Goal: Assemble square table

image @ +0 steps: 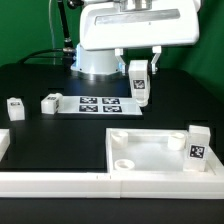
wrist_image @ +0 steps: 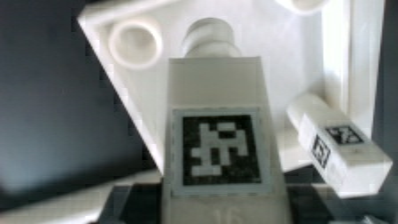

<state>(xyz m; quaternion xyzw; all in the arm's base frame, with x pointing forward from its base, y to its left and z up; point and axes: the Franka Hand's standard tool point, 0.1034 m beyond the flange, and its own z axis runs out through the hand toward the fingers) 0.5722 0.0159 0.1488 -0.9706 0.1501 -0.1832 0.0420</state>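
Gripping 1 tagged white leg (image: 140, 80) upright in my clenched jaws, I hold it just beside the marker board (image: 100, 103). The square tabletop (image: 150, 150) lies flat on the black worktop (image: 40, 80), with a 2nd leg (image: 197, 145) standing at its edge on the exterior view's right.

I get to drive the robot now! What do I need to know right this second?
Tool: shut on a short white tagged plastic leg, held upright off the table.
White square plastic tray-like tabletop: lying flat, sockets facing up.
Second leg: standing at the tabletop's corner on the exterior view's right; I cannot tell if it is screwed in.
Third leg and fourth leg: loose on the exterior view's left.
Done: one leg picked up.
Left: fit the held leg into a socket, then the loose ones.
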